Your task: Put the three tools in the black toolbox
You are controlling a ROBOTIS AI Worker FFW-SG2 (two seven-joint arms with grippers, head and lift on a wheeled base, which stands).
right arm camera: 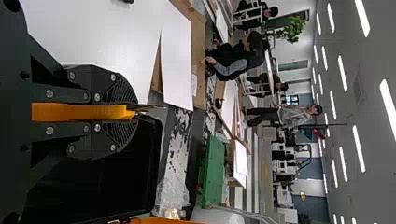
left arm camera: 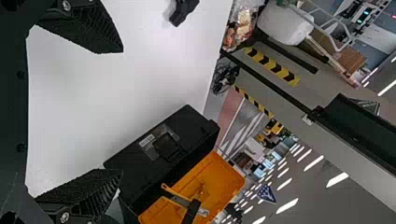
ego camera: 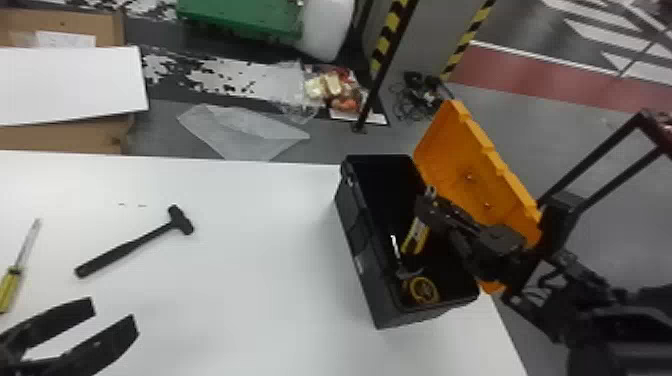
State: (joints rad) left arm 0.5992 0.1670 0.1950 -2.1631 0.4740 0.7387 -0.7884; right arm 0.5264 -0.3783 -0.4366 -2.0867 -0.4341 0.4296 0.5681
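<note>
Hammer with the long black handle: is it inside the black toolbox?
No, the hammer lies on the white table, to the left of the black toolbox.

On the table I count one hammer and one screwdriver; at its far right corner, one toolbox with one lid. Inside are one round yellow tool, one yellow piece, one thin shiny piece. Above it, one orange-handled tool
</note>
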